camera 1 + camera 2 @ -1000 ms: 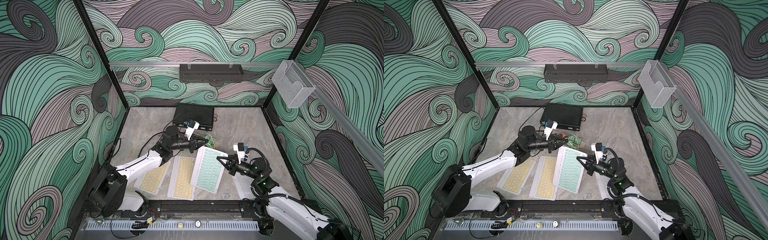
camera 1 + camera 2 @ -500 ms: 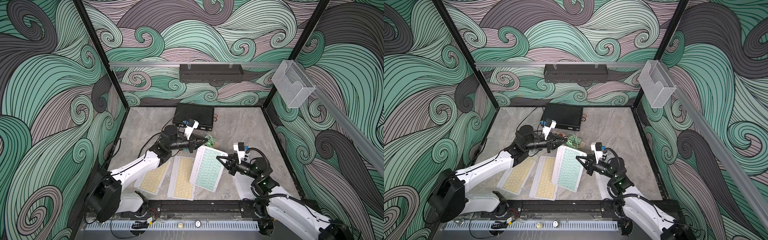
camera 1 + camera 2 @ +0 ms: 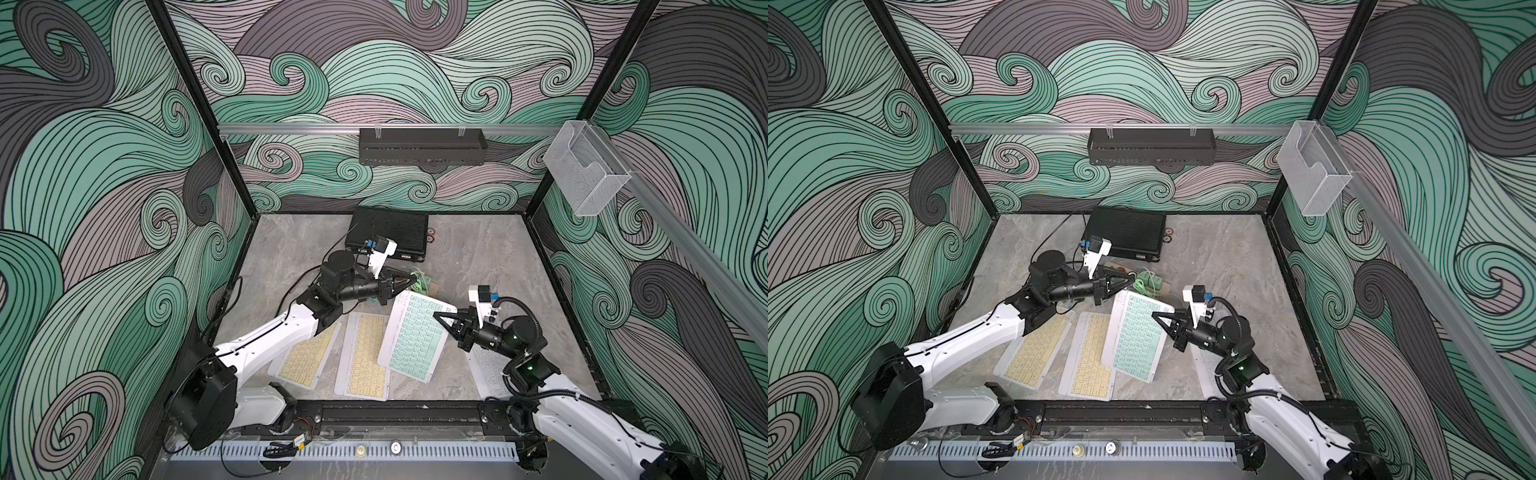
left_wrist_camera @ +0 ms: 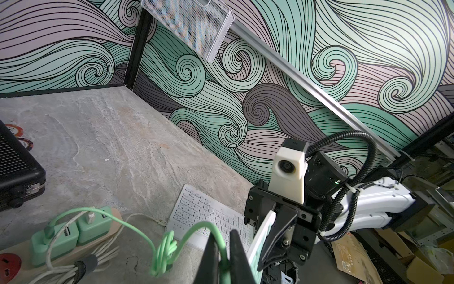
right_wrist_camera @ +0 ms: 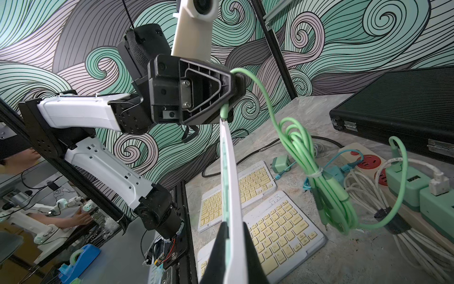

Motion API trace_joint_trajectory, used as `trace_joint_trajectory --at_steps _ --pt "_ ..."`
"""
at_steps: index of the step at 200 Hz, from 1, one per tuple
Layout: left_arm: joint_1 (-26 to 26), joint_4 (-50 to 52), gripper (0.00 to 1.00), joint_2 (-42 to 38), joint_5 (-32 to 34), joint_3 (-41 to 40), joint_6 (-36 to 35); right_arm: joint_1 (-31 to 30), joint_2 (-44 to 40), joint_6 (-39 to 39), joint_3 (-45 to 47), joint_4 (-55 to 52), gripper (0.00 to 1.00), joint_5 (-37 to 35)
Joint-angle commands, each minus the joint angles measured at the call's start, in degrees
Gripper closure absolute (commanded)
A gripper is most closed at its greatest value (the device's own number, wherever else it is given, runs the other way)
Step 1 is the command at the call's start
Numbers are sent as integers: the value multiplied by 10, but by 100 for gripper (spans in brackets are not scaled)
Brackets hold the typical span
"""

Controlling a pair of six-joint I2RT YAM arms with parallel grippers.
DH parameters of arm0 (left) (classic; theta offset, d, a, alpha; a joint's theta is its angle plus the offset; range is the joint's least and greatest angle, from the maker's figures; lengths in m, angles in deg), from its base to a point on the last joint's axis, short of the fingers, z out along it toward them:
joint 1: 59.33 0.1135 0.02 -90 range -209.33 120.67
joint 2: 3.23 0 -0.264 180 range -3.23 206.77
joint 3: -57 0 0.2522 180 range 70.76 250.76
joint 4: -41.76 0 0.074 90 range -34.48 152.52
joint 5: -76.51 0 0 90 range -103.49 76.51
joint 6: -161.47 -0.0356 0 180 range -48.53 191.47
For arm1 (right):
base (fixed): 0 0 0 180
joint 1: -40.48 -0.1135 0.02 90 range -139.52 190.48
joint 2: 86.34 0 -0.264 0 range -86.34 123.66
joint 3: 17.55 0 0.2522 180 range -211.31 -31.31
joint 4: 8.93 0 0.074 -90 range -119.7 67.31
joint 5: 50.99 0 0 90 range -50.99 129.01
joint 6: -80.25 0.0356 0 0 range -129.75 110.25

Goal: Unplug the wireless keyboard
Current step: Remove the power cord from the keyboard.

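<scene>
The wireless keyboard (image 3: 415,336) (image 3: 1136,338) has mint-green keys and is held tilted above the table. My right gripper (image 3: 437,316) (image 5: 233,230) is shut on its right edge (image 5: 228,172). My left gripper (image 3: 413,283) (image 4: 223,246) is shut on the green cable (image 4: 137,228) (image 5: 266,98) just above the keyboard's far corner. The cable's plug (image 5: 223,112) meets that corner. From there the cable runs in a bundled loop (image 5: 326,186) to a green charger (image 4: 52,237) on the power strip.
Two yellow-keyed keyboards (image 3: 305,357) (image 3: 363,353) lie flat at the front left. A white keyboard (image 4: 204,214) lies under my right arm. A black case (image 3: 388,232) stands at the back, with a power strip (image 5: 368,162) and white cables (image 5: 417,246) before it.
My left arm's shoulder and elbow have swung slightly. Both grippers, the cable and the tilted keyboard stay almost where they were.
</scene>
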Motion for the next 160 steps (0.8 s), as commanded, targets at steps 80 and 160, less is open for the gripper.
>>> trace_joint_trajectory --at_steps 80,160 --pt "-18 -41 100 2 29 67 -5 -8 -3 -10 -6 -86 100 7" --pt "-11 -34 100 -18 40 65 23 -9 -14 -9 -10 -109 100 5"
